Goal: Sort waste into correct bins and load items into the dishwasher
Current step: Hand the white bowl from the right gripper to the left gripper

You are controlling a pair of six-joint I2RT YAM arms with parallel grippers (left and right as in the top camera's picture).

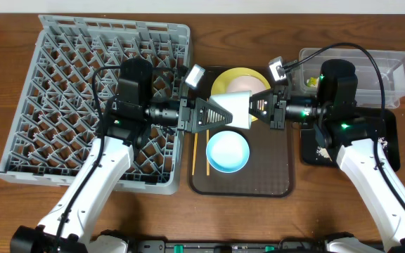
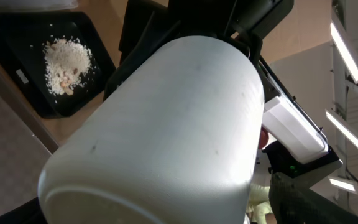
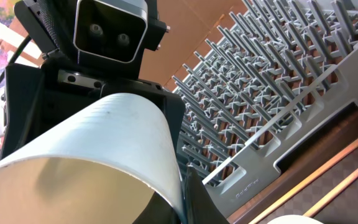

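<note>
Two grippers of mine meet above the brown serving tray (image 1: 276, 179), with the small white cup (image 1: 236, 111) lying on its side between them. My right gripper (image 1: 255, 107) is closed tight on the cup's rim. In the right wrist view the thin wall runs down beside one dark finger (image 3: 187, 200), and I look into the cup's mouth. My left gripper (image 1: 223, 112) is spread wide, its jaws standing on either side of the cup's base end. I cannot tell whether the pads touch the cup. In the left wrist view the cup's base and side fill the middle of the picture.

Under the cup, on the brown tray, the light blue bowl (image 1: 228, 151) sits upright near the front. The yellow-green plate (image 1: 221, 79) lies behind it, with the pinkish bowl (image 1: 242, 85) on top of it. The wooden chopsticks (image 1: 195, 151) lie along the tray's left edge, next to the blue bowl.

To my left stands the grey dish rack (image 1: 69, 91), just beside the brown tray. My left arm reaches across its front right corner. To my right the clear tub (image 1: 392, 63) sits at the back with a bit of green and yellow (image 1: 311, 82) showing in its left end. The black tray (image 1: 391, 144) in front of it is largely under my right arm. The left wrist view shows a heap of beige crumbs (image 2: 67, 62) in it.
</note>
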